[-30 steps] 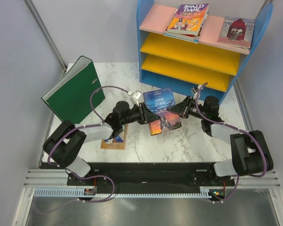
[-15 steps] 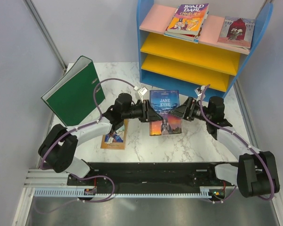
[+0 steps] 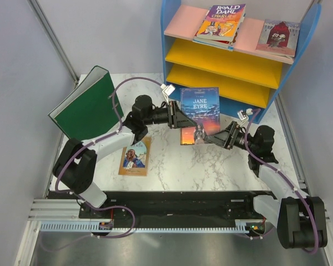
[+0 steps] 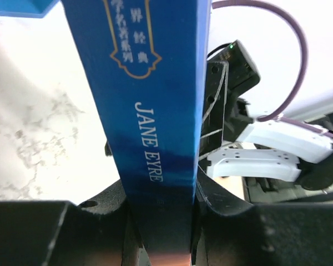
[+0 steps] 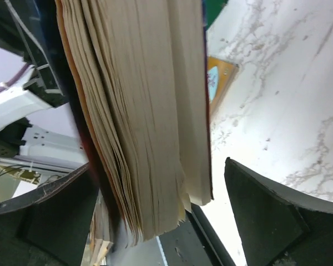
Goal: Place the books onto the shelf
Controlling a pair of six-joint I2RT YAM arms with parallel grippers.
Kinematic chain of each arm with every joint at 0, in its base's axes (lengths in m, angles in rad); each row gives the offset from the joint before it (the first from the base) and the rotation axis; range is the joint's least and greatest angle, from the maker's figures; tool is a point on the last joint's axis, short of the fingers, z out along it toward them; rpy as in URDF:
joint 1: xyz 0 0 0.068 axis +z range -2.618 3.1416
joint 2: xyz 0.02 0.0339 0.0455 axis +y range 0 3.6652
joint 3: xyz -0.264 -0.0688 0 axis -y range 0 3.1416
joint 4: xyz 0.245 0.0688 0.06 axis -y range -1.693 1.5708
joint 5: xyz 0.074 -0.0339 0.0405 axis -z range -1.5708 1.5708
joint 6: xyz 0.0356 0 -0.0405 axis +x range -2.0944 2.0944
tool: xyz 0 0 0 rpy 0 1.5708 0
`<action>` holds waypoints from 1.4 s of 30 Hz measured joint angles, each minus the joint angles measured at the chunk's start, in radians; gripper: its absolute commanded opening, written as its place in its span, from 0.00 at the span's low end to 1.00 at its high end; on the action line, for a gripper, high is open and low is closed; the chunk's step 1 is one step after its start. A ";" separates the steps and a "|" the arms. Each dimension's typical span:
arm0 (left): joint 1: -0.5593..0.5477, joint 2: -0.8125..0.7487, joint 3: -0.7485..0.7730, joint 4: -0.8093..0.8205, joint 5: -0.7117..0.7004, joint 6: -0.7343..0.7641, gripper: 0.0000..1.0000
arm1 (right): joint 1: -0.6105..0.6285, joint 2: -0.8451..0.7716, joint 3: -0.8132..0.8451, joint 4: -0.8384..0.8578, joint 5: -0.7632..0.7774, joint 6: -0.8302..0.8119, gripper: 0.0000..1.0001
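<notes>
The left gripper (image 3: 176, 117) clamps the book (image 3: 200, 111) by its spine, upright above the table's (image 3: 172, 166) middle, before the shelf (image 3: 166, 61). The right gripper (image 3: 221, 137) is spread wide beside its pages.

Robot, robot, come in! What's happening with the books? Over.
Left hand shut on Jane Eyre book. Right hand open around its page edge. Nothing between book and shelf.

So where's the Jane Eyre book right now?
In the top view the Jane Eyre book is held over the table's middle, just in front of the blue shelf, its spine pinched by the left arm's fingers.
</notes>
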 measured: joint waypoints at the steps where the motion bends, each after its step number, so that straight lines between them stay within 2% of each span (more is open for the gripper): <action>1: 0.000 0.014 0.010 0.019 0.015 -0.014 0.02 | 0.000 -0.015 -0.014 0.029 -0.002 0.023 0.98; 3: 0.000 0.044 0.027 0.063 0.036 -0.044 0.02 | 0.000 -0.035 -0.039 0.089 -0.003 0.066 0.98; 5: 0.000 0.067 0.035 0.097 0.051 -0.069 0.02 | 0.001 -0.044 -0.051 0.127 -0.003 0.098 0.93; 7: 0.000 0.080 0.039 0.112 0.059 -0.087 0.02 | 0.000 -0.047 -0.056 0.164 -0.004 0.132 0.76; 8: 0.000 0.085 0.041 0.116 0.063 -0.092 0.02 | 0.000 -0.049 -0.058 0.175 -0.004 0.139 0.64; 9: 0.001 0.089 0.045 0.116 0.068 -0.097 0.02 | 0.000 -0.053 -0.058 0.183 -0.002 0.151 0.36; 12: 0.006 0.093 0.059 0.110 0.074 -0.098 0.02 | -0.008 -0.082 -0.064 0.192 0.013 0.190 0.20; 14: 0.011 0.098 0.065 0.108 0.075 -0.095 0.02 | -0.008 -0.113 -0.064 0.185 0.021 0.196 0.18; 18: 0.010 0.098 0.071 0.098 0.078 -0.093 0.02 | -0.008 -0.181 -0.064 0.103 0.040 0.176 0.01; 21: 0.008 0.099 0.073 0.078 0.078 -0.087 0.23 | -0.006 -0.215 -0.060 0.041 0.053 0.150 0.00; 24: 0.009 0.100 0.079 0.040 0.071 -0.071 0.60 | -0.005 -0.211 -0.045 -0.002 0.060 0.127 0.00; 25: 0.010 0.100 0.079 0.029 0.064 -0.060 0.68 | -0.005 -0.202 -0.039 -0.008 0.060 0.121 0.00; 28: 0.014 0.086 0.080 -0.027 0.009 -0.010 0.78 | 0.000 -0.155 -0.017 -0.028 0.063 0.107 0.00; 31: 0.019 0.060 0.069 -0.105 -0.051 0.048 0.81 | 0.005 -0.094 0.006 -0.035 0.060 0.106 0.00; 42: 0.047 -0.260 -0.156 -0.262 -0.220 0.208 0.83 | -0.003 0.007 0.155 -0.093 0.122 0.105 0.00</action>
